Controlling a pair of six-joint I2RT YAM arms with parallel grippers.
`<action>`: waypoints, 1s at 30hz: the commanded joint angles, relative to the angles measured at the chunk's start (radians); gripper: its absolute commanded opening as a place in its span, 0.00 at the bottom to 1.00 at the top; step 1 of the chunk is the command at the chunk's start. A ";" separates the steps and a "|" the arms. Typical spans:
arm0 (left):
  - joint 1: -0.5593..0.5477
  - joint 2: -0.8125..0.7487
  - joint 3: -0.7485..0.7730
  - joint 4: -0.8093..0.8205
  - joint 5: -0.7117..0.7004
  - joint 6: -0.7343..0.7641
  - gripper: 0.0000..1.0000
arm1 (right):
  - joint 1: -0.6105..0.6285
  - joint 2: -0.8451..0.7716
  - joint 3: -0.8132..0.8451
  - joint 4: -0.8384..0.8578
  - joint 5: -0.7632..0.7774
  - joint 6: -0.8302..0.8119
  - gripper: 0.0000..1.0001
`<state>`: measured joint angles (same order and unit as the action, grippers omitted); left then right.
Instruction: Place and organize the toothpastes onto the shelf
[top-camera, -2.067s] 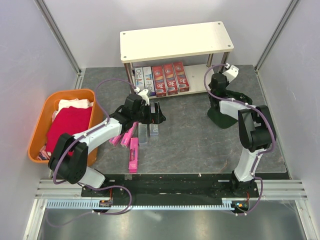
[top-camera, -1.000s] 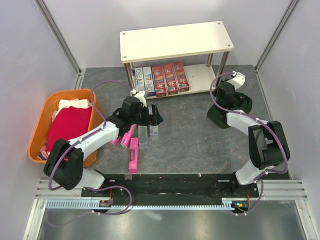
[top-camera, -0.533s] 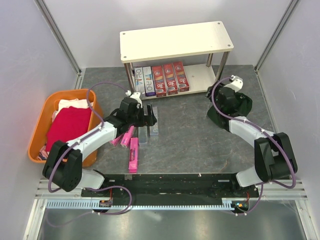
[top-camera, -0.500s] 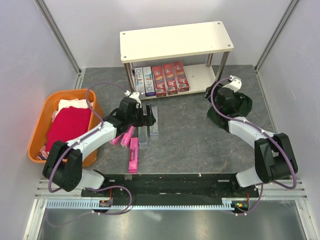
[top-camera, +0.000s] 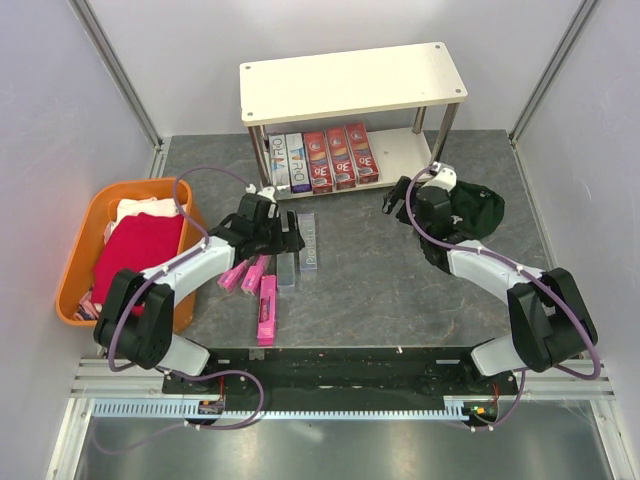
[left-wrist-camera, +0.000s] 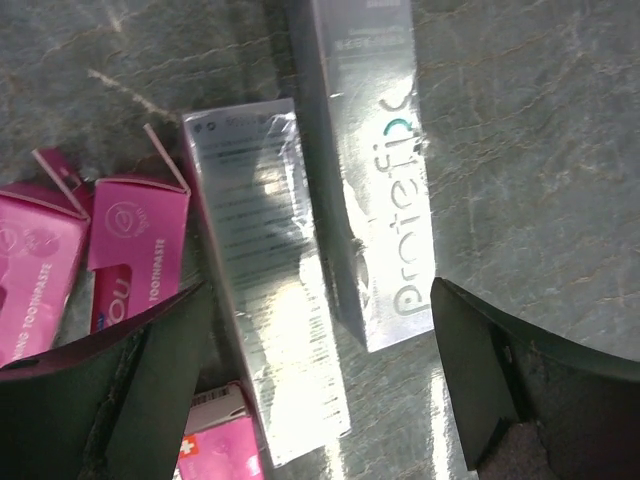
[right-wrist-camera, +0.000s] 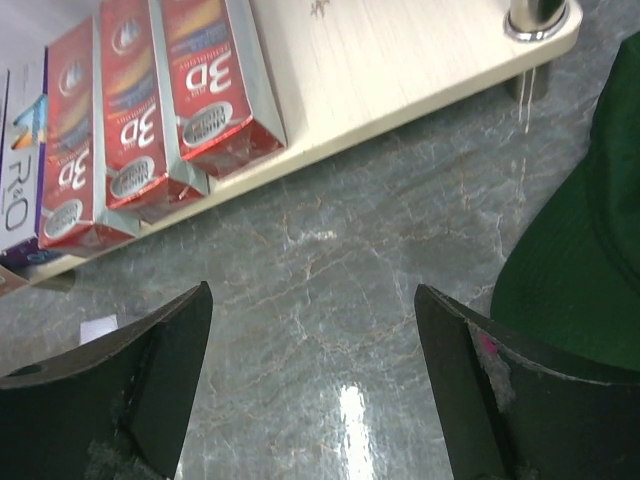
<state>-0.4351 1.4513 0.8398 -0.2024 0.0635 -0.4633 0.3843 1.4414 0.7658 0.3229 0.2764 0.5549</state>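
Pink toothpastes (top-camera: 267, 308) are lying near the table's (top-camera: 380, 280) front edge, the left gripper (left-wrist-camera: 322, 290) is hovering, spread wide, over two silver-grey toothpastes (left-wrist-camera: 265, 300), the right gripper (right-wrist-camera: 312, 295) is gaping equally wide in front of the shelf, and the shelf (top-camera: 350, 82) at the far edge is holding five boxes (top-camera: 330, 160) on its lower board.

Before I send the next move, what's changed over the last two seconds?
The right gripper swung left from beside the right leg of the shelf to hover before its lower board, jaws open, empty. The left gripper drew back leftward, uncovering more of the silver boxes; its jaws are open above them, holding nothing. The pink boxes, the shelved boxes and the orange basket stayed put.
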 joint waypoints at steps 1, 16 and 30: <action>-0.037 0.032 0.091 0.072 0.044 0.021 0.96 | 0.005 -0.009 -0.025 0.004 -0.032 0.017 0.90; -0.108 0.322 0.275 0.044 -0.045 0.023 0.96 | 0.005 -0.039 -0.042 -0.053 -0.062 0.017 0.91; -0.156 0.466 0.360 -0.020 -0.145 0.023 0.65 | 0.005 -0.053 -0.054 -0.116 -0.177 0.023 0.92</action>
<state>-0.5861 1.9015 1.1866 -0.2016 -0.0658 -0.4549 0.3843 1.4212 0.7250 0.2340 0.1532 0.5728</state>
